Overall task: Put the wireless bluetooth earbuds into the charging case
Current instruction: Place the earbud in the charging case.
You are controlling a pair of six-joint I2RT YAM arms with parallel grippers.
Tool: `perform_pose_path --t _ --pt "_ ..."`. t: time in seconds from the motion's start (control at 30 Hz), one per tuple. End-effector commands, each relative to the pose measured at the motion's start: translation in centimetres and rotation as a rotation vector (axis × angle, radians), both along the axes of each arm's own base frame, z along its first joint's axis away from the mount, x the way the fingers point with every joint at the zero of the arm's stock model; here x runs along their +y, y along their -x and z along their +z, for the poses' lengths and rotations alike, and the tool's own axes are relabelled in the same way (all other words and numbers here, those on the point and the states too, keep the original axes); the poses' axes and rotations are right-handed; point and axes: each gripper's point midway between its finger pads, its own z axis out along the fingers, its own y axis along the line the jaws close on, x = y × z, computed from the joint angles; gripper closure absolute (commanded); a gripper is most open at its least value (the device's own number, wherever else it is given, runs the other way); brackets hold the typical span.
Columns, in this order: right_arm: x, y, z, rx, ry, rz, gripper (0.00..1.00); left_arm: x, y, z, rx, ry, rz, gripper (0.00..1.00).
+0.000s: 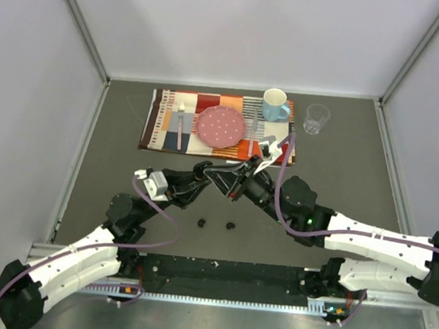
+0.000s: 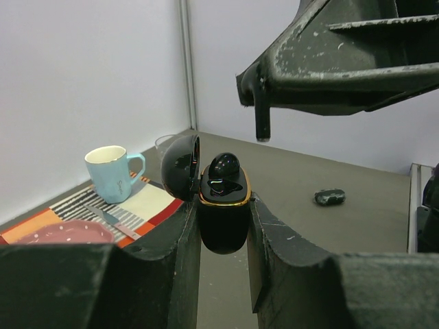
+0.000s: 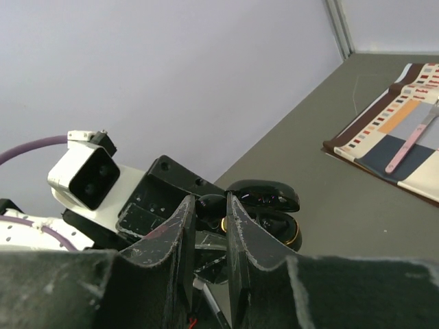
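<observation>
Left gripper (image 2: 223, 205) clamps charging case (image 2: 223, 223) upright, lid open; seated earbud (image 2: 224, 166) in well. Right gripper (image 3: 208, 199) poised just above, fingers narrow, hold indiscernible. Loose earbuds (image 1: 201, 223) (image 1: 231, 226) on table (image 1: 343, 169) near arms; mug (image 2: 110, 171), placemat (image 2: 147, 202) beyond.

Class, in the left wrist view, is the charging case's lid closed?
No, the charging case has its lid standing open, with an earbud showing inside.

Charging case (image 2: 223, 223) is rendered in glossy black plastic with a gold metallic rim. Left gripper fingers (image 2: 171, 267) are seen matt and scuffed. Placemat (image 2: 72, 205) is woven cloth.
</observation>
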Motion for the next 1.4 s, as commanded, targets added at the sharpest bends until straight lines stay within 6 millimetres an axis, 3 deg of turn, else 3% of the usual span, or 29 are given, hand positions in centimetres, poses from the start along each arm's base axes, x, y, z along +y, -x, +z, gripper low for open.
perform_pose_path --t 0.0,0.93,1.37 --pt "0.6 0.3 2.7 -0.039 -0.035 0.003 1.0 0.1 0.7 3.4 -0.081 0.058 -0.021 1.0" --pt "1.6 -1.0 0.2 0.012 0.008 -0.054 1.0 -0.2 1.0 3.6 -0.087 0.058 -0.045 1.0" --pt "1.7 -1.0 -2.4 0.033 0.102 -0.067 1.0 1.1 0.8 4.0 -0.102 0.112 0.018 1.0"
